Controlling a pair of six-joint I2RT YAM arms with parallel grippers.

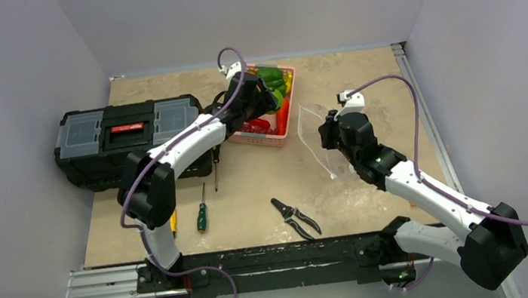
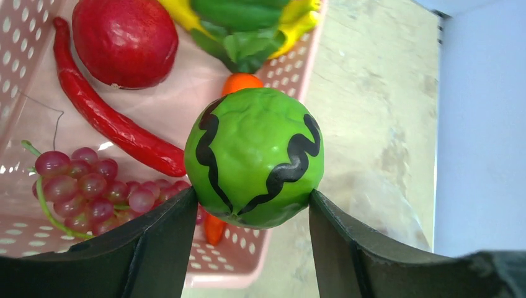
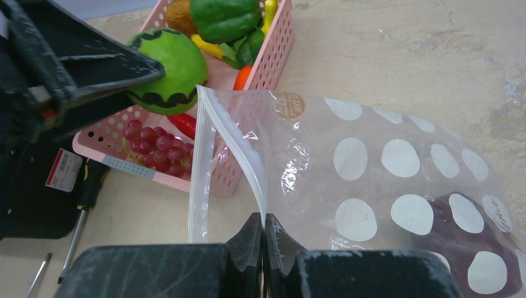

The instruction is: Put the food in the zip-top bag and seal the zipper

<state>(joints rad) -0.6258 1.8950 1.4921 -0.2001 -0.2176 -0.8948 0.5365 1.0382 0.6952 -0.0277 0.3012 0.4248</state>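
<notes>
My left gripper (image 2: pixel 253 202) is shut on a green round fruit with black wavy stripes (image 2: pixel 254 162), held above the right rim of the pink basket (image 2: pixel 248 261). The fruit also shows in the right wrist view (image 3: pixel 173 71). My right gripper (image 3: pixel 263 226) is shut on the zipper (image 3: pixel 239 149) of the zip-top bag (image 3: pixel 372 174), a clear bag with white dots, and holds its mouth open toward the basket. A maroon round fruit (image 3: pixel 459 239) lies inside the bag. In the basket lie a red round fruit (image 2: pixel 124 40), a green pepper (image 3: pixel 223 18), grapes (image 2: pixel 93 186) and a red chilli (image 2: pixel 111 121).
A black toolbox (image 1: pixel 127 139) stands at the left of the table. Screwdrivers (image 1: pixel 201 211) and pliers (image 1: pixel 296 217) lie on the near half. The basket (image 1: pixel 274 129) sits at the back middle, the bag (image 1: pixel 317 139) just to its right.
</notes>
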